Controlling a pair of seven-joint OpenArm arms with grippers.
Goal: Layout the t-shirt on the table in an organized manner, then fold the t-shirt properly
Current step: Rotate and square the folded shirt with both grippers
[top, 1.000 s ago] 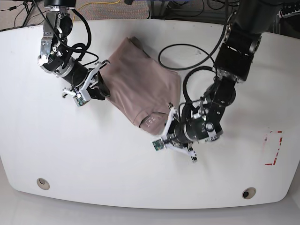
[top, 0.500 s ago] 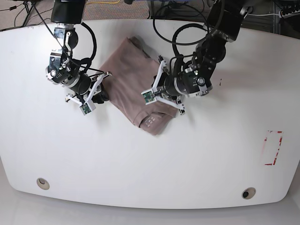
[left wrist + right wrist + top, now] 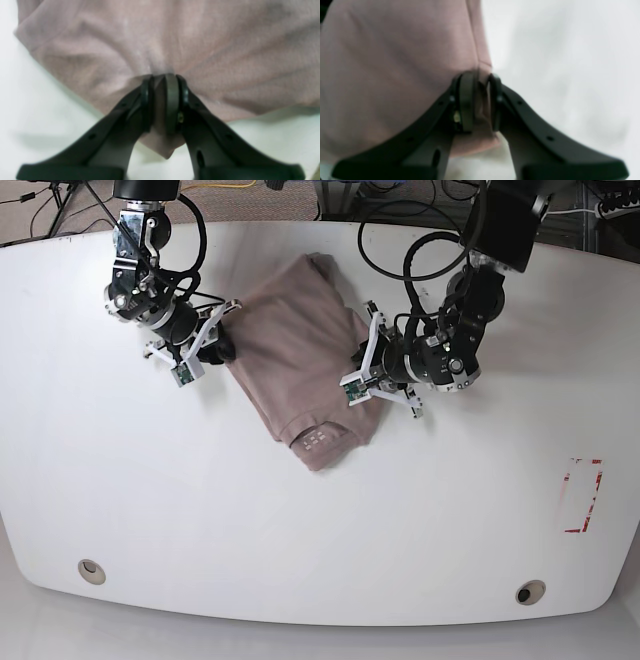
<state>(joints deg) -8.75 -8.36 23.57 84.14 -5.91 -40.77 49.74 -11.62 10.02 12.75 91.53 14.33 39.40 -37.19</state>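
The mauve-brown t-shirt (image 3: 300, 360) lies bunched in a rough folded block on the white table (image 3: 320, 520), toward the back middle. My left gripper (image 3: 362, 376) is at the shirt's right edge. In the left wrist view, my left gripper (image 3: 162, 85) is shut on a pinch of the t-shirt (image 3: 175, 37), and a corner of cloth hangs below the pads. My right gripper (image 3: 224, 345) is at the shirt's left edge. The right wrist view shows my right gripper (image 3: 478, 82) shut on a hem fold of the t-shirt (image 3: 395, 62).
A red-white tape rectangle (image 3: 583, 495) marks the table's right side. Two round grommet holes (image 3: 92, 570) (image 3: 530, 591) sit near the front edge. Black cables loop above the shirt, behind the arms.
My left gripper came down from the shirt's lower corner to its right edge. My right gripper came down toward the back. The shirt stayed in about the same place between them.
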